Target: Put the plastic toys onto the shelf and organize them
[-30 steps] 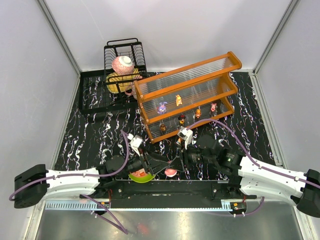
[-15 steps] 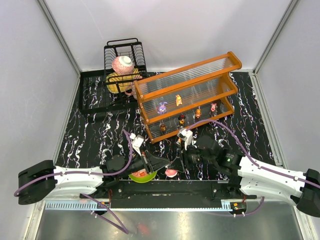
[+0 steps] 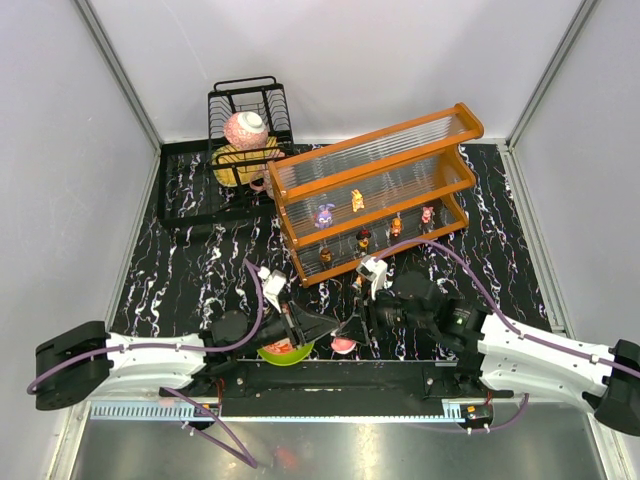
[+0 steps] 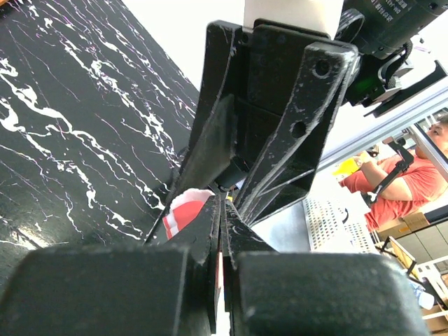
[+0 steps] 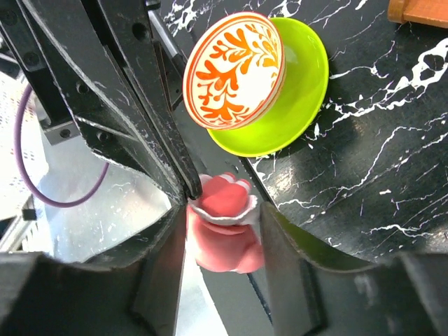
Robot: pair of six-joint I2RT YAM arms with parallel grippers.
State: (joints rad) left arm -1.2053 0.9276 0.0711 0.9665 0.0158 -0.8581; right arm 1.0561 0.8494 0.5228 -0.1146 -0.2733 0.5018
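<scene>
On the black marbled table (image 3: pixel 180 270), the right hand (image 5: pixel 227 210) opens around the pink plastic toy (image 5: pixel 224 245), likely bound for the orange-framed clear shelf (image 3: pixel 370 150), while the left hand (image 4: pixel 220 210) sits pinched shut.

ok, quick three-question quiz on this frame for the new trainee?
1. True or false: a purple toy stands on the shelf.
2. Which arm's fingers sit either side of the pink toy? A left, B right.
3. Fill in: the left fingers are ____ (open/shut).
Key: 1 true; 2 B; 3 shut.
</scene>
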